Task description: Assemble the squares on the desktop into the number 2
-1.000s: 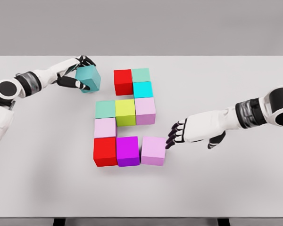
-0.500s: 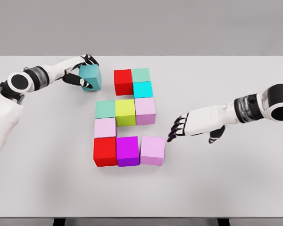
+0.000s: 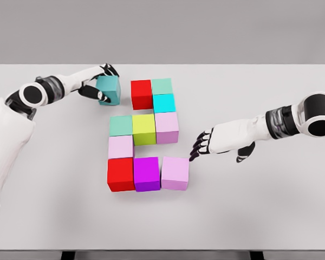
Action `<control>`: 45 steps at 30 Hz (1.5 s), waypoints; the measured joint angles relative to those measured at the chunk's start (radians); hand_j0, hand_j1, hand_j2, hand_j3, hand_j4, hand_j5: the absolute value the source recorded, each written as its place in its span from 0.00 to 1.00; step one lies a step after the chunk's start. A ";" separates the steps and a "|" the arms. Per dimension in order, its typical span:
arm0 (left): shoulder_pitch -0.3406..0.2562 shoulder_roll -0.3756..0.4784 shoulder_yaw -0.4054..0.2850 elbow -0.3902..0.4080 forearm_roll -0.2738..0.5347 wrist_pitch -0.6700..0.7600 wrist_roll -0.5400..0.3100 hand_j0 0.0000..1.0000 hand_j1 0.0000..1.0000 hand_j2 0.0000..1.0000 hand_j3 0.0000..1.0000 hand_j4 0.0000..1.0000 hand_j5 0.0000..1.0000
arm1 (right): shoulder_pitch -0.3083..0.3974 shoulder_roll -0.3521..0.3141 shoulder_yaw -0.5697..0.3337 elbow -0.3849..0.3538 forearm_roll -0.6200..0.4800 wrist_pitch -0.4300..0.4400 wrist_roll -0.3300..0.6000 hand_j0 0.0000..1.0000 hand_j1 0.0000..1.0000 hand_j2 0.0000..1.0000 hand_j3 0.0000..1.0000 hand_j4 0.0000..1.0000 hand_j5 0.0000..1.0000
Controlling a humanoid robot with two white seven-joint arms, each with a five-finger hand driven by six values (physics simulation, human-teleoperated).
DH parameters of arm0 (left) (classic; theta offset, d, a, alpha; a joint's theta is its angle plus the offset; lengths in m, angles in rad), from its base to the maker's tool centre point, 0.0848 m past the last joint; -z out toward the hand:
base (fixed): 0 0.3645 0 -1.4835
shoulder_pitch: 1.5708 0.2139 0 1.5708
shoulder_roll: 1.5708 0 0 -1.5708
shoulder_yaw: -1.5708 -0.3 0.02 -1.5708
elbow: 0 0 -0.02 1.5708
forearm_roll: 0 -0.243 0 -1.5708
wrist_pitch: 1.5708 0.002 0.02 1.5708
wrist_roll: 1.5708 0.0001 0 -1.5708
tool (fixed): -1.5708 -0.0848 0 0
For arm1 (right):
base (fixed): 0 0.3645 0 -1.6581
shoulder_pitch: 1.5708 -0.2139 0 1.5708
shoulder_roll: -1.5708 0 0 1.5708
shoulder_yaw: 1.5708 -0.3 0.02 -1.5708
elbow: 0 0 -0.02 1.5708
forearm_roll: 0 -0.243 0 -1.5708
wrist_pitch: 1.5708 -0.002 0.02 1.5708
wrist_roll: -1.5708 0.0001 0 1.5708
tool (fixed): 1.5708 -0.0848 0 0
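Teal cube (image 3: 109,89) pinched in left hand (image 3: 99,85), just left of red cube (image 3: 142,94) at top row. Right hand (image 3: 208,145) w/ fingers spread, holding nothing, near light-pink cube (image 3: 175,173) on surface (image 3: 260,206).

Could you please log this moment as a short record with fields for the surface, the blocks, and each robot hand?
surface: white table
top row: red block, pale green block, cyan block just below the green
middle row: mint block, yellow-green block, pink block
link: pale pink block
bottom row: red corner block, magenta block, light pink block
left robot hand: grasps teal block, left of top row, gap remaining
right robot hand: open, fingertips beside light pink block
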 measured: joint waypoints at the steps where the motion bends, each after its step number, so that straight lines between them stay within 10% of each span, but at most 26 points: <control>1: 0.002 -0.001 0.000 -0.006 -0.001 0.000 0.000 0.21 0.21 0.21 0.21 0.21 0.21 | 0.000 0.000 0.000 0.000 0.000 0.000 0.000 1.00 1.00 1.00 1.00 1.00 1.00; 18: 0.008 -0.003 -0.003 -0.039 -0.003 0.000 0.000 0.21 0.21 0.21 0.21 0.21 0.21 | 0.005 0.005 -0.114 0.057 -0.091 -0.001 0.000 1.00 1.00 1.00 1.00 1.00 1.00; 27: 0.017 -0.010 -0.008 -0.040 -0.003 0.000 0.000 0.22 0.22 0.22 0.22 0.22 0.22 | 0.342 -0.294 -0.394 0.107 -0.468 -0.001 0.000 1.00 1.00 1.00 1.00 1.00 1.00; 32: 0.017 -0.014 -0.011 -0.041 -0.002 -0.001 0.000 0.26 0.26 0.26 0.26 0.26 0.26 | 0.367 -0.415 -0.420 0.031 -0.557 0.000 0.000 1.00 1.00 1.00 1.00 1.00 1.00; 37: 0.017 -0.015 -0.008 -0.042 0.001 -0.001 0.001 0.50 0.50 0.50 0.50 0.50 0.50 | 0.406 -0.446 -0.431 -0.001 -0.576 -0.001 0.000 1.00 1.00 1.00 1.00 1.00 1.00; 45: 0.015 -0.019 0.001 -0.038 0.001 -0.002 0.002 0.53 0.53 0.53 0.53 0.53 0.53 | 0.487 -0.502 -0.435 -0.046 -0.584 -0.001 0.000 1.00 1.00 1.00 1.00 1.00 1.00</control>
